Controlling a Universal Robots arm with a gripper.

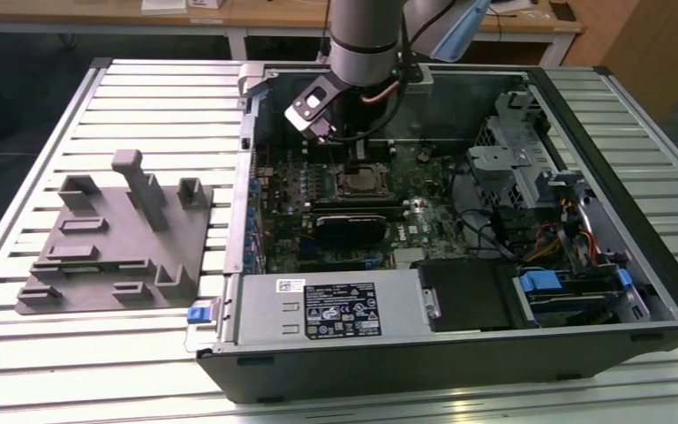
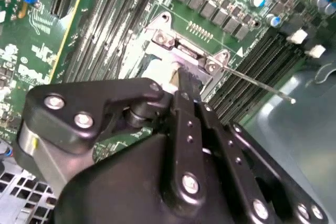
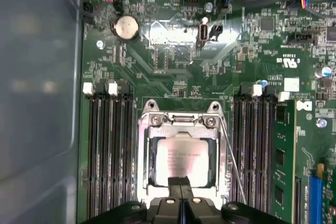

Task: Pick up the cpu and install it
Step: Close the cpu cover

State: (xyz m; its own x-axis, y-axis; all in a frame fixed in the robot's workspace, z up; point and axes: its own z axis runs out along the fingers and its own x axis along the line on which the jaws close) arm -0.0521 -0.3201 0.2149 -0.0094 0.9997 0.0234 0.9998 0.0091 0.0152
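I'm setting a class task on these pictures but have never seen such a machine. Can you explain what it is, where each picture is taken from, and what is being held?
It is one robot arm ending in a two-fingered gripper. The exterior view looks from off the arm at a slatted table bearing an open computer case and, at that view's left, a grey tray. Both wrist views come from cameras on the arm, aimed at the motherboard. The cpu lies flat in its socket frame. The gripper is shut at the cpu's edge, holding nothing.
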